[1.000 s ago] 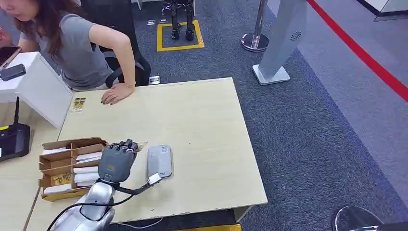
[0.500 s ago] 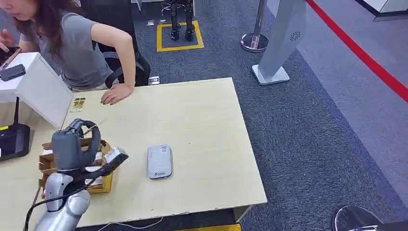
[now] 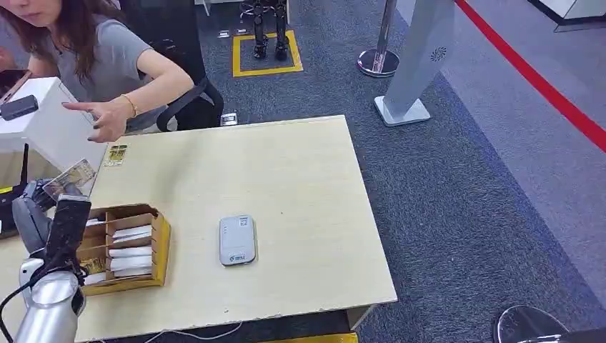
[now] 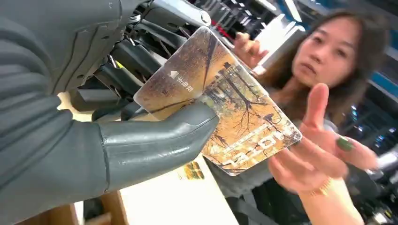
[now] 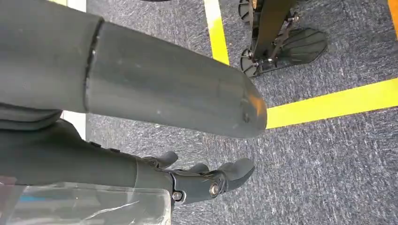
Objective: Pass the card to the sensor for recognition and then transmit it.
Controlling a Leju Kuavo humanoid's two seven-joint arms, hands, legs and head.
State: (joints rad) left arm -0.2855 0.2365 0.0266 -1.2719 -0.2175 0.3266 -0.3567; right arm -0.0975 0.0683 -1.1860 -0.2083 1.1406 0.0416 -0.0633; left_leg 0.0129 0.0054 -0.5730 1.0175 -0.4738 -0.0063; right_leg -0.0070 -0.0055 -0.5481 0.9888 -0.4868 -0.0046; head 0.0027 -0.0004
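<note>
My left hand [image 3: 44, 218] is raised at the table's far left, beside the cardboard box [image 3: 159, 246]. It pinches a card [image 3: 68, 177] with an autumn-tree print between thumb and fingers; the card [image 4: 225, 110] sticks out toward a person. The person's open hand [image 3: 108, 120] reaches toward it and comes close under the card's far edge [image 4: 324, 159] without touching. The grey-white sensor [image 3: 237, 240] lies flat mid-table, well right of my hand. My right hand [image 5: 155, 89] hangs over the carpet, holding nothing, fingers loosely apart.
The cardboard box holds several white cards in compartments. A white cabinet [image 3: 53, 128] and a black device [image 3: 13, 211] stand at the left. A small sticker [image 3: 116, 153] lies near the table's far edge. On the carpet beyond are a chair [image 3: 193, 103], a stanchion [image 3: 380, 61] and a grey kiosk [image 3: 418, 64].
My left hand has carried the card from beside the sensor leftward past the box and upward. The person lifted a hand off the table and now reaches toward the card.
</note>
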